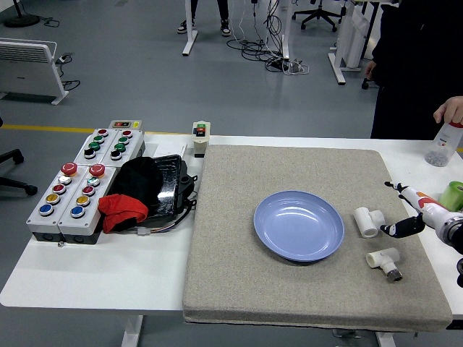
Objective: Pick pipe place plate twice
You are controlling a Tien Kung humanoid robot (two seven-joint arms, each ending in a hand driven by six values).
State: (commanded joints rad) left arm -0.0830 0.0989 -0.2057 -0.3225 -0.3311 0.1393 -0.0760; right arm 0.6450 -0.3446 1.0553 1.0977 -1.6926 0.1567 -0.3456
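Right hand (414, 210) fingers spread, empty, just right of white tee pipe (367, 220), second pipe (384, 261) nearer below, blue plate (298, 225) left.

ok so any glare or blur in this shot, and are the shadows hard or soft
Head view: the glossy blue plate carries pale streaks of overhead light, and the shiny black plastic tray glints too; shadows under the plate and the two white pipe fittings are soft and short; focus is sharp, with slight bending of straight lines toward the edges; the robot's right hand looks crisp.
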